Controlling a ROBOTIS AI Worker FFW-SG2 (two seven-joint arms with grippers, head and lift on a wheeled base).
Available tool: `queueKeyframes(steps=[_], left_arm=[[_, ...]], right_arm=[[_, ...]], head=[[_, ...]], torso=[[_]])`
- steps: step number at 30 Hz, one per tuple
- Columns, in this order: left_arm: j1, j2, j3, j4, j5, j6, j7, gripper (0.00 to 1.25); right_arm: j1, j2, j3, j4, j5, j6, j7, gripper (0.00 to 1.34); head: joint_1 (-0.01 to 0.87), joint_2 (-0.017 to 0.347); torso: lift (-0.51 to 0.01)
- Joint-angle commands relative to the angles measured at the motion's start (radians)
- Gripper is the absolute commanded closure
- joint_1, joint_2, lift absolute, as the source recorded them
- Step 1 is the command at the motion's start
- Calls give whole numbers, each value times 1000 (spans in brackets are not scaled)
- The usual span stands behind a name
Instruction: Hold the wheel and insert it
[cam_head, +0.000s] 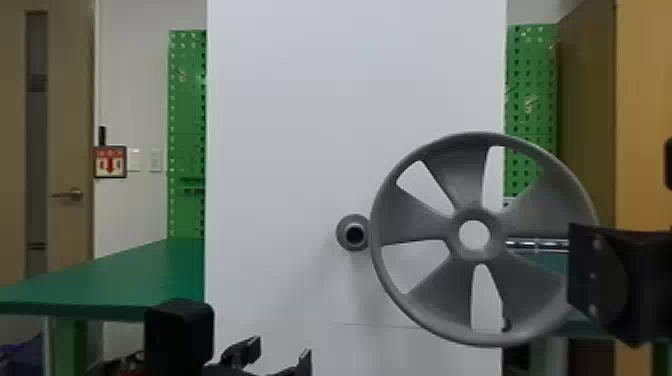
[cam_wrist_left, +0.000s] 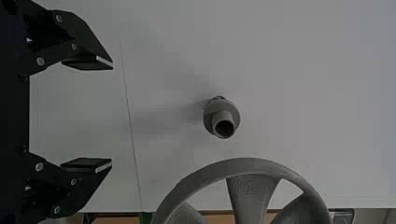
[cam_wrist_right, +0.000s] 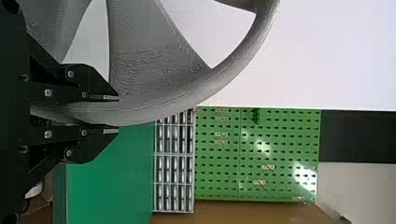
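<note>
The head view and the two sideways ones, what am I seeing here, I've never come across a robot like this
This is a two-armed robot. The head view looks forward from its head; the other two come from cameras on its wrists, turned sideways. Its right gripper pinches the rim of a gray wheel between its fingers. The left gripper is open and empty. A gray peg sticks out from the upright white panel. Behind stands a green table.
</note>
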Motion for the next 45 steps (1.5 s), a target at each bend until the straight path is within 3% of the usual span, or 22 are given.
queueKeyframes(steps=[1,7,14,21,45], left_arm=[[-1,0,-2,0,-1,0,0,506],[-1,0,-5,0,-6,2,0,506],[-6,0,-8,0,-8,2,2,506],[-6,0,-11,0,-12,3,2,506],[-9,3,-14,0,-14,5,2,506]], right_arm=[[1,16,18,4,23,-8,0,1125],[3,57,55,10,58,-39,-1,1127],[-3,82,101,29,64,-57,-3,1138],[-14,84,139,47,37,-72,-33,1138],[-18,84,252,96,-180,-137,-256,1138]], head=[[5,118],[5,118],[5,118],[5,118],[5,118]], torso=[[-477],[-477],[-477],[-477],[-477]])
